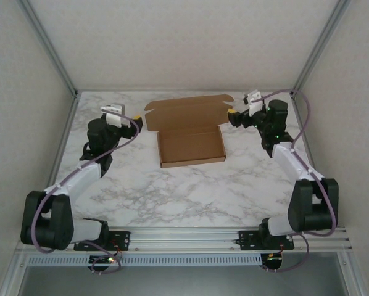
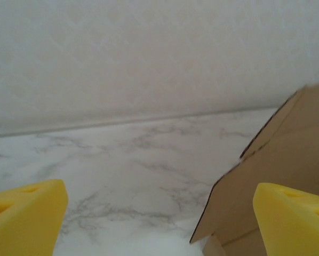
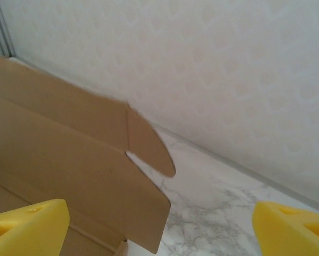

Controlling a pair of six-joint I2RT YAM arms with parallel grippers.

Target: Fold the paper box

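While the paper box [image 1: 190, 139] sits far-centre on the bench [image 1: 190, 197], the left end effector [image 1: 134, 118] and right end effector [image 1: 232, 115] hang released beside its 2 far corners, apparently clear; bare marble surrounds its edges.

Paper box [image 1: 190, 132] between left hand [image 1: 135, 119], right hand [image 1: 233, 115].

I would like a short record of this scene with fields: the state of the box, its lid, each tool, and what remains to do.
box: paper box, plain brown, tray walls raised, resting on the marble table
lid: open, on the far side of the tray
left tool: open, holds nothing, left of the lid
right tool: open, holds nothing, near the lid's right flap
remaining: lid not yet closed over the tray
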